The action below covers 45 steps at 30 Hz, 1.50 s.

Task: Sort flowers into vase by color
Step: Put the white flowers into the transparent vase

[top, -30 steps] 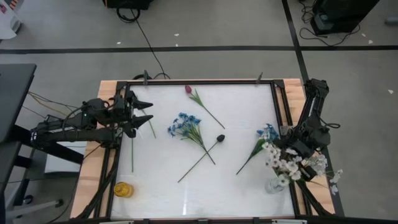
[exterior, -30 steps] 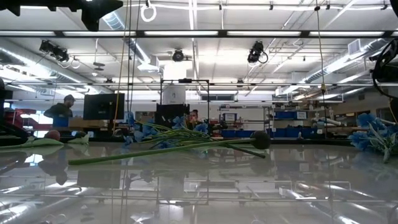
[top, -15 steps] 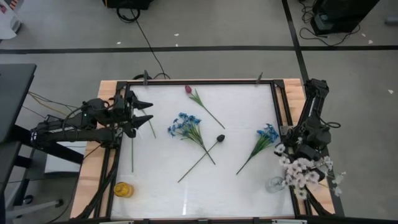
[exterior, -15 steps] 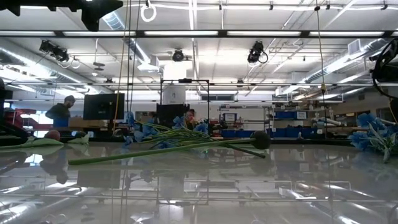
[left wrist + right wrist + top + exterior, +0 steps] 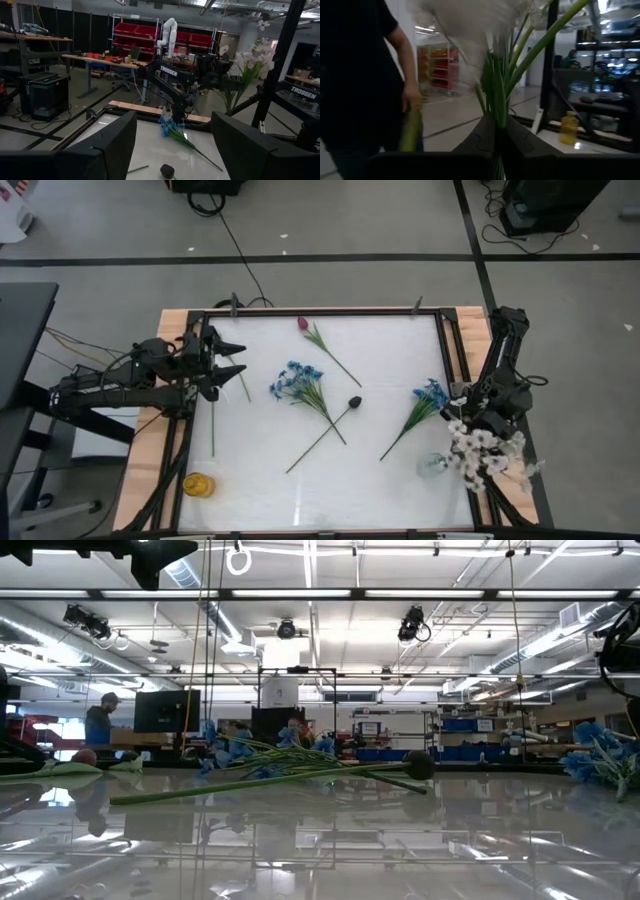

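Note:
My right gripper (image 5: pixel 472 418) (image 5: pixel 498 131) stands over the table's right edge, shut on a bunch of white flowers (image 5: pixel 487 454) whose blossoms spread toward the near right corner. A clear glass vase (image 5: pixel 432 466) sits just left of the blossoms. On the table lie a blue bunch (image 5: pixel 298 384), a second blue spray (image 5: pixel 428 396), a red tulip (image 5: pixel 303 324), a black bud (image 5: pixel 354 402) and a bare green stem (image 5: pixel 212 426). A yellow vase (image 5: pixel 198 485) stands at the near left. My left gripper (image 5: pixel 232 361) waits open above the left edge. My right gripper pinches the white flowers' green stems (image 5: pixel 496 116) between its two shut fingers, several stems together. The stems run on from the fingers to the blossoms (image 5: pixel 470 20), and the bunch is lifted clear of the table.
A black frame (image 5: pixel 300 311) and wooden boards border the white table. A person in a dark top, one hand (image 5: pixel 411 98) hanging down, stands close by in the right wrist view. Bare table lies between the black bud's stem and the near edge.
My right gripper has rolled about its own axis without shifting place. The white bunch has swung with it, from over the table beside the blue spray out toward the right edge and near corner. The clear vase now shows uncovered to the blossoms' left.

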Tool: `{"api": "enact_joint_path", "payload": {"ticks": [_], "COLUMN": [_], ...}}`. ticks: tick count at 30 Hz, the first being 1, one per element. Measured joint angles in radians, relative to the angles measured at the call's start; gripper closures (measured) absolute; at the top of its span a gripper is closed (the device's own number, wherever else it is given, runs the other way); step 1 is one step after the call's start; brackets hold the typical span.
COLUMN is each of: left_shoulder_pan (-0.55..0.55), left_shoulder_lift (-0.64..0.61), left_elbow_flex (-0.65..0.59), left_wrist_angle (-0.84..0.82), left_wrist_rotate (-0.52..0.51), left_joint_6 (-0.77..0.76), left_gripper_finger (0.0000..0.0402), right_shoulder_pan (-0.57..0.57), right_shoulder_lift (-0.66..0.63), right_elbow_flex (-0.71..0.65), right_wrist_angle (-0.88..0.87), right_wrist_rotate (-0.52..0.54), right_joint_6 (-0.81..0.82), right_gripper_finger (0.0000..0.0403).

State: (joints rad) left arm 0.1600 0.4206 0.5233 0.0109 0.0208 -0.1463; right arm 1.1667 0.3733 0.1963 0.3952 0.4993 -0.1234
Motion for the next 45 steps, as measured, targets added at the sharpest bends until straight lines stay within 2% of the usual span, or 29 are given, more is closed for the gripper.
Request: {"api": "enact_joint_path", "payload": {"ticks": [7,15,20,25,28,31,37,45], "left_shoulder_pan": [0.0,0.0,0.0,0.0,0.0,0.0,0.0,0.0], "left_shoulder_lift": [0.0,0.0,0.0,0.0,0.0,0.0,0.0,0.0], "left_elbow_flex": [0.0,0.0,0.0,0.0,0.0,0.0,0.0,0.0], "left_wrist_angle": [0.0,0.0,0.0,0.0,0.0,0.0,0.0,0.0], "left_wrist_rotate": [0.0,0.0,0.0,0.0,0.0,0.0,0.0,0.0], "left_joint_6": [0.0,0.0,0.0,0.0,0.0,0.0,0.0,0.0], "left_gripper_finger": [0.0141,0.0141,0.0141,0.0141,0.0141,0.0141,0.0141,0.0141], "right_shoulder_pan": [-0.028,-0.064,-0.064,-0.063,-0.063,-0.063,-0.076,-0.114], "right_shoulder_lift": [0.0,0.0,-0.002,-0.002,-0.001,-0.001,-0.001,0.003], "right_elbow_flex": [0.0,0.0,0.0,0.0,0.0,0.001,0.092,0.25], "right_wrist_angle": [0.004,0.051,0.111,0.03,-0.012,-0.001,-0.083,-0.195], "right_wrist_rotate": [0.084,0.068,0.088,0.076,0.056,0.078,0.203,0.297], "right_joint_6": [-0.007,0.025,0.042,0.121,0.174,0.181,0.153,0.152], "right_gripper_finger": [0.0379,0.036,0.0334,0.0301,0.0295,0.0311,0.0388,0.0387]}}
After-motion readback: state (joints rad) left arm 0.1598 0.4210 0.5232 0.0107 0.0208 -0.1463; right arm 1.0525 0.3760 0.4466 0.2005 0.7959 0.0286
